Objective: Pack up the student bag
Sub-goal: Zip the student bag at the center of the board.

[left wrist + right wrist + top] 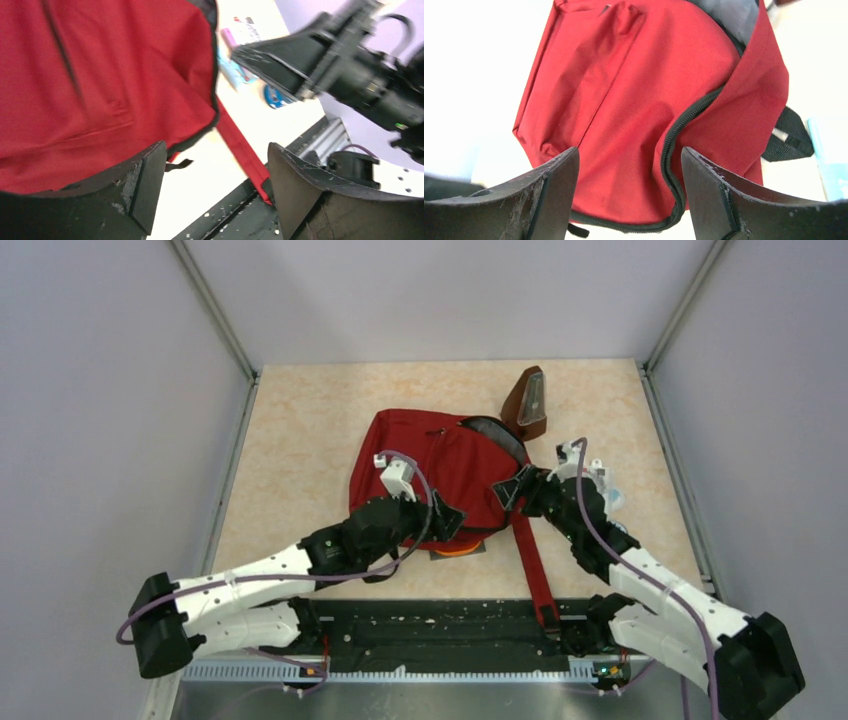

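Top external: one student bag (455, 475), one long strap (531, 562).

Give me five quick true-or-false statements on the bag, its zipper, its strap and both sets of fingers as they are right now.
1. The student bag lies on the table. True.
2. The left arm's fingers are clamped on the bag's fabric. False: they stand apart with nothing between them, and the bag is off to one side.
3. The zipper is partly undone, with grey lining showing. True.
4. The long red strap runs toward the far wall. False: it runs to the near edge, between the arm bases.
5. The right arm's fingers stand open over the bag. True.
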